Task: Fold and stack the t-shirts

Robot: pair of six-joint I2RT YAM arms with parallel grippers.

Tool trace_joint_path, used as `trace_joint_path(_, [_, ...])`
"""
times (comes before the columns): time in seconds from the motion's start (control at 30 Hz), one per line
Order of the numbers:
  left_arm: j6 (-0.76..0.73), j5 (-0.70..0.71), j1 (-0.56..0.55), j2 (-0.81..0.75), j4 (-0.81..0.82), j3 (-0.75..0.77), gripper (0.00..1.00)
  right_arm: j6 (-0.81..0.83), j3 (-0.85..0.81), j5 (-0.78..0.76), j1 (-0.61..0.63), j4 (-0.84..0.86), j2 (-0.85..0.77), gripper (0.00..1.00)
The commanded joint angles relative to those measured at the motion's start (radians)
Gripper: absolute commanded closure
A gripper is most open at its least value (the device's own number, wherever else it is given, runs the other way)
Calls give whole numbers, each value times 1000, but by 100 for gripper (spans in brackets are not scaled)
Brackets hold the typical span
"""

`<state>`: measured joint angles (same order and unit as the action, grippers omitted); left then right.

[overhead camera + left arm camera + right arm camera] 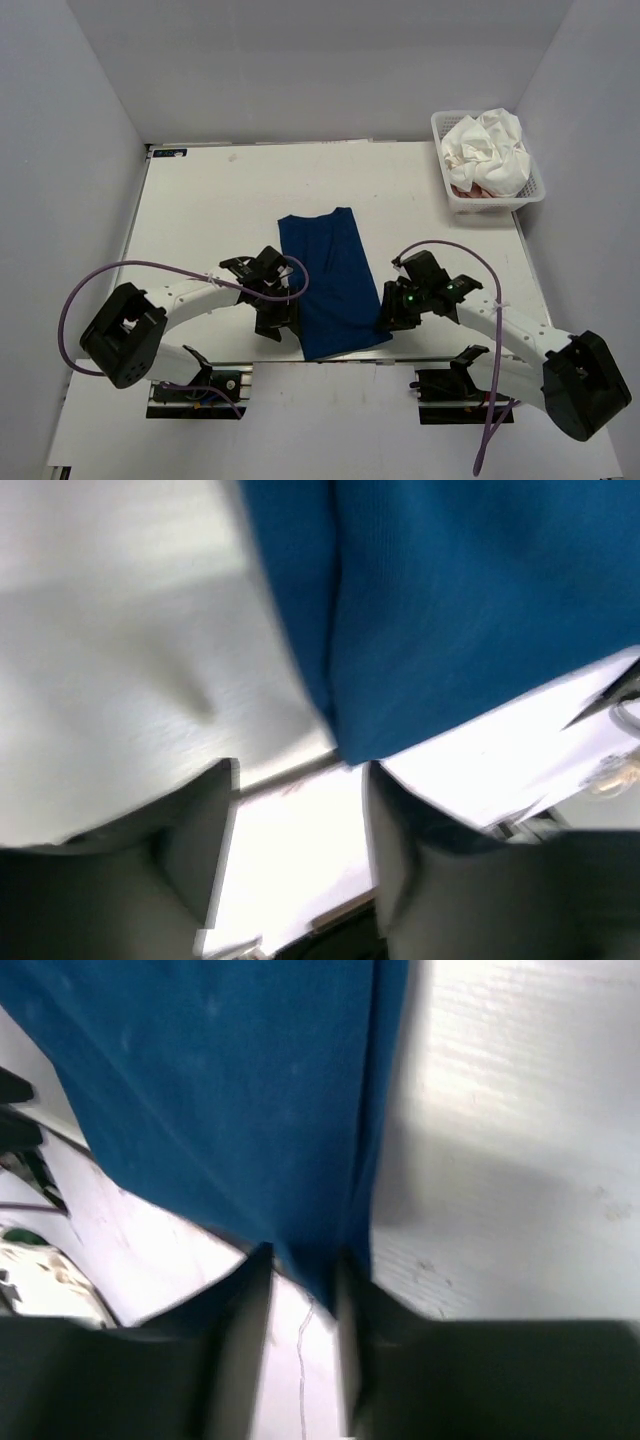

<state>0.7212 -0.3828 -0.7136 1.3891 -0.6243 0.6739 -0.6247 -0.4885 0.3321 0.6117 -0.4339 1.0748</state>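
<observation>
The navy t-shirt (pixel 330 280) lies on the white table (pixel 200 210) as a long, narrow folded strip. It runs from the middle of the table toward the near edge and slants slightly to the right as it comes near. Its near end sits right at the table's near edge, between the 2 arms. No chest print is visible on the side facing up.

The left gripper (pixel 278 315) is low at the strip's left edge, close to the near-left corner. In the left wrist view its 2 fingers (pixel 200 850) stand spread wide apart. The shirt's corner (pixel 470 610) stops just beyond the tips, so nothing is held.

The right gripper (pixel 385 318) is at the strip's right edge, near the near-right corner. In the right wrist view its fingers (pixel 245 1310) are drawn close together, and the folded edge of the shirt (pixel 230 1090) runs down into the narrow gap and lies loose there.

At the far right of the table a white mesh basket (pixel 487 205) holds the crumpled white t-shirt (pixel 490 145) heaped on top. A little of the pink t-shirt (pixel 468 190) shows beneath it at the near side.
</observation>
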Motion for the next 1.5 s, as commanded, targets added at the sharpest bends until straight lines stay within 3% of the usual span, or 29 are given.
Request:
trace_joint_path(0.0, [7, 44, -4, -38, -156, 56, 29, 14, -53, -16, 6, -114, -19, 61])
trace_joint_path(0.03, [7, 44, -4, -38, -167, 56, 27, 16, -58, -24, 3, -126, 0, 53])
trace_joint_path(0.07, [7, 44, -4, -38, -178, 46, 24, 40, -64, -24, 3, -137, 13, 22])
trace_joint_path(0.1, [7, 32, -4, -38, -190, 46, 23, 49, -67, -15, 6, -158, 20, 10])
trace_joint_path(0.33, [81, -85, -69, -38, -23, -5, 24, 109, -56, -24, 3, -183, 19, 10])
trace_joint_path(0.6, [159, -76, -208, 54, 141, -17, 40, 117, 34, 33, 0, -65, 0, 10])
trace_joint_path(0.7, [204, -39, -254, 126, 150, -27, 51, 117, 50, 51, 3, -33, -3, 17])
trace_joint_path(0.73, [216, -21, -264, 142, 137, -27, 59, 120, 56, 54, 3, -26, -6, 27])
trace_joint_path(0.8, [236, 27, -276, 174, 111, -17, 66, 117, 74, 68, 3, -8, -4, 34])
trace_joint_path(0.9, [256, 82, -287, 183, 60, 15, 84, 117, 88, 79, 3, 4, -9, 52])
trace_joint_path(0.93, [256, 113, -296, 183, 35, 24, 93, 114, 91, 82, -1, 7, -7, 63])
trace_joint_path(0.97, [267, 123, -296, 170, 26, 33, 100, 117, 90, 84, 3, 15, -18, 67])
trace_joint_path(1.0, [267, 143, -296, 159, -3, 52, 100, 117, 81, 79, 0, 11, -18, 80])
trace_joint_path(1.03, [267, 144, -296, 159, -3, 64, 100, 117, 74, 79, 0, 11, -21, 80])
trace_joint_path(1.07, [267, 157, -305, 128, -40, 76, 100, 115, 62, 78, 3, 11, -26, 86])
trace_joint_path(1.1, [267, 157, -305, 114, -60, 102, 100, 115, 56, 68, 3, 12, -26, 100])
trace_joint_path(1.47, [238, 335, -284, 1, -333, 363, 100, 148, -287, -18, 0, -65, -27, 100])
